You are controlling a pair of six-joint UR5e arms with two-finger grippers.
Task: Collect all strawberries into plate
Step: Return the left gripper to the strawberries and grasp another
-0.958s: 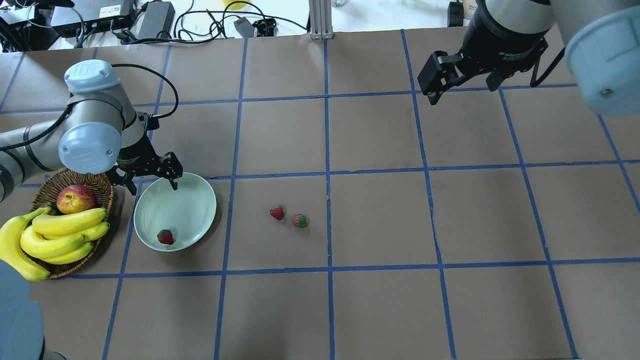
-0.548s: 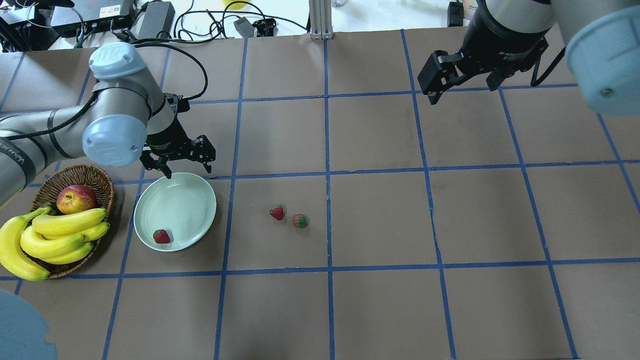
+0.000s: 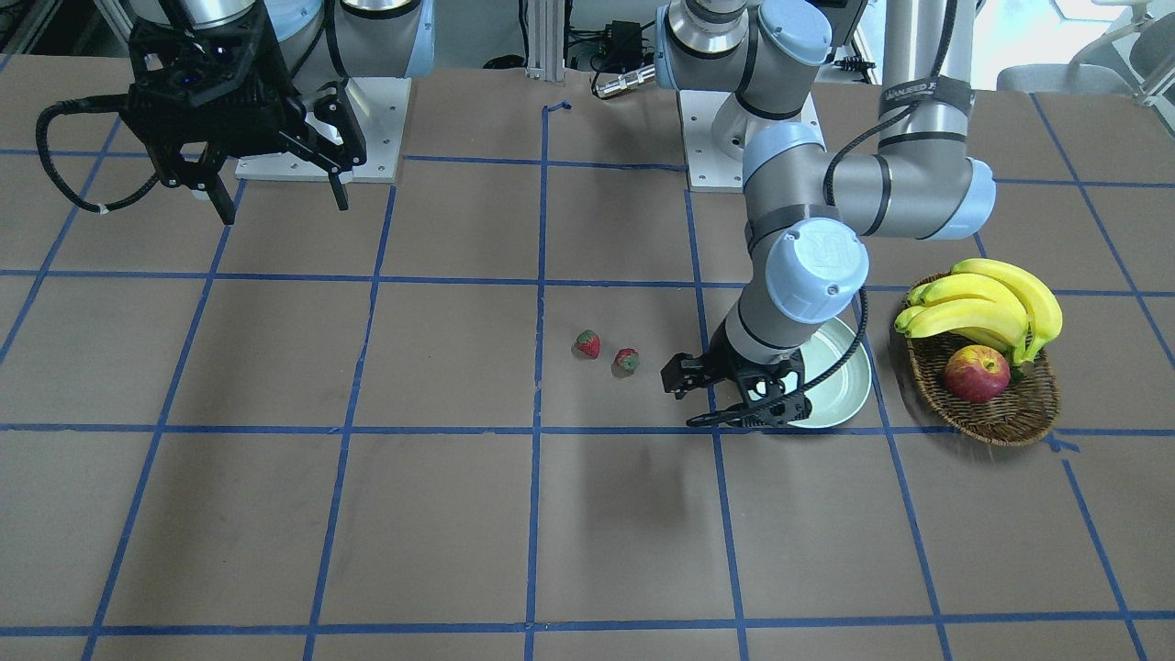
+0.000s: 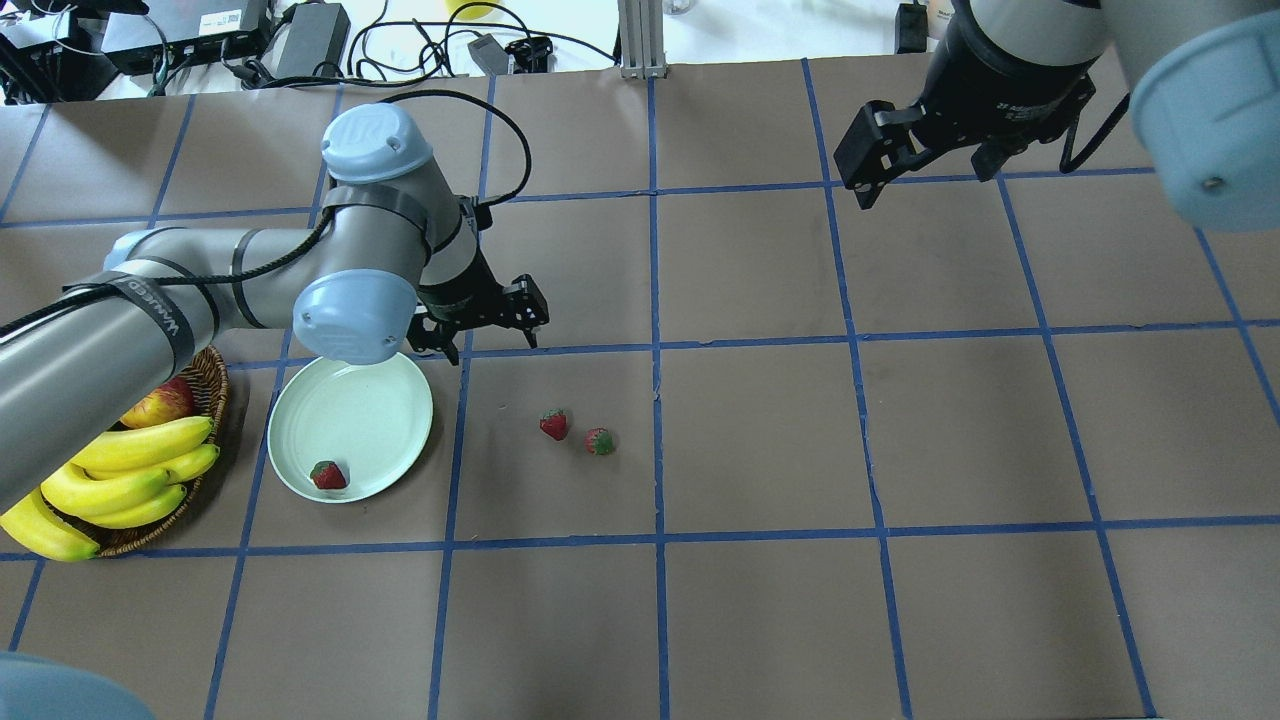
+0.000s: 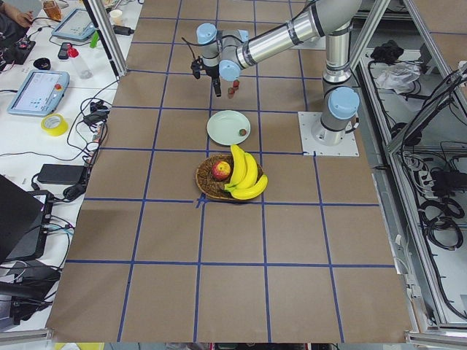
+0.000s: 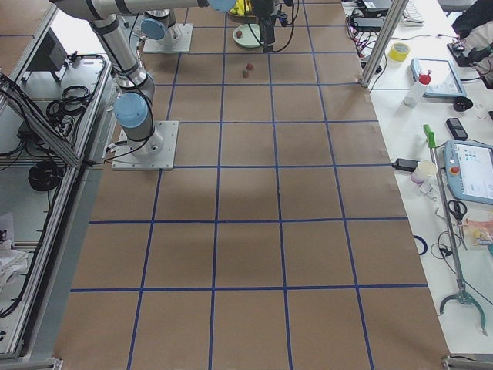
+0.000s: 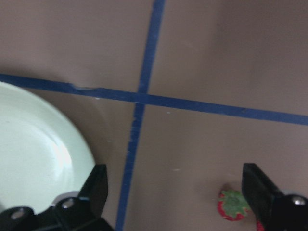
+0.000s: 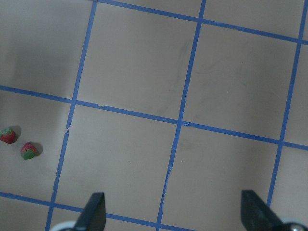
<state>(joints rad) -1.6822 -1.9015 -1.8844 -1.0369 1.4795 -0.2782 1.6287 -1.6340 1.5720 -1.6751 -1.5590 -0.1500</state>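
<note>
The left tool (image 4: 488,335), spread wide and empty, hangs just beyond the upper-right rim of the round pale mint-green plate (image 4: 350,415). One small red strawberry (image 4: 328,475) lies at the plate's lower left. Two more strawberries (image 4: 554,424) (image 4: 600,441) sit left of centre on the brown table (image 4: 750,450). The right tool (image 3: 283,195) is wide open.

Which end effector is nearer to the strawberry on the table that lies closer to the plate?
Left. The left end effector hovers close to this strawberry, slightly beyond it and toward the plate. The right end effector hangs far off, well to its right.
</note>
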